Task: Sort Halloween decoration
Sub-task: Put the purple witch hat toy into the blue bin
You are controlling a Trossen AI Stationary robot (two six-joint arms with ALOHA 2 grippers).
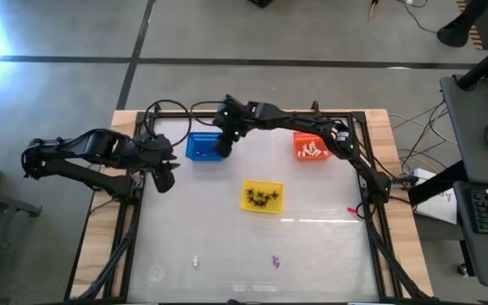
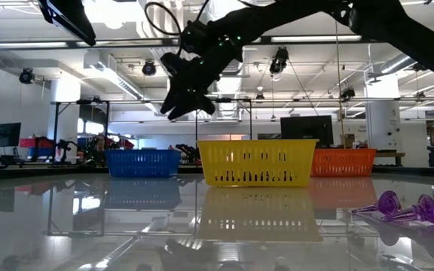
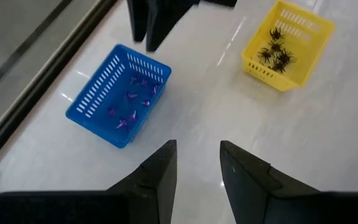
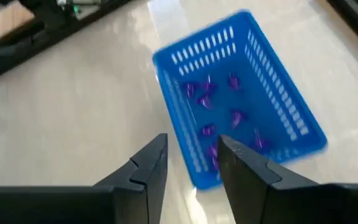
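Up front on the counter (image 1: 329, 254) there are two purple trinkets close together and a little white one (image 1: 195, 262) lying loose, well apart. Further in, the yellow basket (image 1: 262, 196) has the black spiders (image 3: 276, 53). At the back, the right gripper (image 4: 191, 163) hangs over the blue basket (image 4: 241, 93), fingers apart with nothing between them, purple pieces (image 4: 219, 115) lying inside. The orange basket (image 1: 311, 146) holds white bits. The left gripper (image 3: 197, 165) waits beside the blue basket, fingers parted, empty.
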